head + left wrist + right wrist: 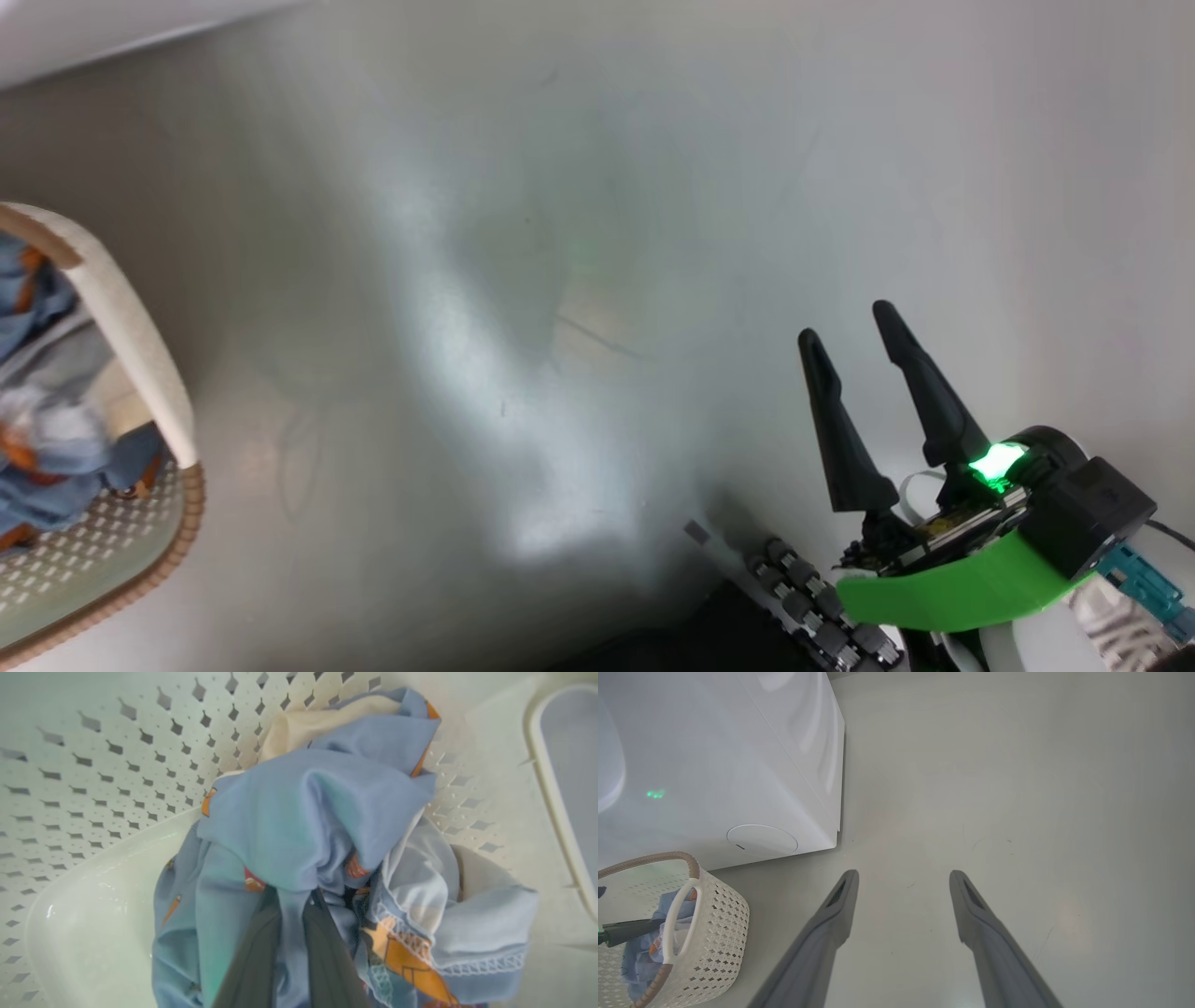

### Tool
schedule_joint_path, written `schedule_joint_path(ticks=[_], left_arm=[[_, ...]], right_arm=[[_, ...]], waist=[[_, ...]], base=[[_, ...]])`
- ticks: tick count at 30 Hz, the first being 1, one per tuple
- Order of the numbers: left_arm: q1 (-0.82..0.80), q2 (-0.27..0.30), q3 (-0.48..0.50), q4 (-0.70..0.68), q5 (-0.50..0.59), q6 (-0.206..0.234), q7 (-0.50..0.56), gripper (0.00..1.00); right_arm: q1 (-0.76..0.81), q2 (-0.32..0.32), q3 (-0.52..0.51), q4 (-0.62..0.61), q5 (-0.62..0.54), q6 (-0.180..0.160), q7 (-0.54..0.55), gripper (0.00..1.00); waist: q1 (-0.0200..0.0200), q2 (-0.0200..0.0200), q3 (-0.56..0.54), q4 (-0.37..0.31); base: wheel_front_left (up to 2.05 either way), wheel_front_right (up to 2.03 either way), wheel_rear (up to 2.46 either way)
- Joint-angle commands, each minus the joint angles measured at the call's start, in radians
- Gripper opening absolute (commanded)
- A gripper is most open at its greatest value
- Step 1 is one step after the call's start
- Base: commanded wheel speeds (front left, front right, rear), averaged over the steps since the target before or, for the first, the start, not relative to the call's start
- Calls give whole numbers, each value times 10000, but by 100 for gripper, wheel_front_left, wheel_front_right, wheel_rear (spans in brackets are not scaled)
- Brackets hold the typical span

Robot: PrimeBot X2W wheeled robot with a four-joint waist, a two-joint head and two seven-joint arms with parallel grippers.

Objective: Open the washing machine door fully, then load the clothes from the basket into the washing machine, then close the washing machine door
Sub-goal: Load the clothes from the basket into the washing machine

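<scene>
The cream perforated basket (117,788) holds the light blue clothes (303,812) with orange prints. My left gripper (294,896) reaches down into the bundle, its dark fingers shut on a fold of the blue fabric. The basket (140,355) with the clothes (47,439) sits at the left edge of the head view. My right gripper (845,320) stands open over the bare floor, nothing between its fingers. In the right wrist view the basket (724,924) stands on the floor in front of the white washing machine (714,765). The washing machine door is only partly in view.
The washing machine's round filter cap (761,839) sits low on its front near the basket. Pale grey floor (1017,788) stretches to the right of the machine. A white basket handle (672,924) arches over the clothes.
</scene>
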Motion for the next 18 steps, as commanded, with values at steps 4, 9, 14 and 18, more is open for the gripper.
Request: schedule_joint_path(ticks=[4, 9, 14, 18], left_arm=[[412, 19, 991, -146, 244, 48, -23, 0], [999, -612, 1961, -421, 635, 48, -23, 0], [1611, -1268, 2932, -764, 1192, 48, -23, 0], [1975, -1667, 3531, -1049, 1566, 48, -23, 0]], right_arm=[[78, -89, -17, -6, -105, 62, -48, 100], [-39, -89, -228, 231, -239, 62, -48, 100], [-113, -89, -463, 527, -381, 62, -48, 100], [-144, -89, -594, 707, -471, 62, -48, 100]], waist=[[0, 0, -793, 498], [0, 0, -1529, 860], [0, 0, -2298, 1237], [0, 0, -2761, 1451]], base=[[0, 0, 0], [0, 0, 0], [0, 0, 0], [0, 0, 0]])
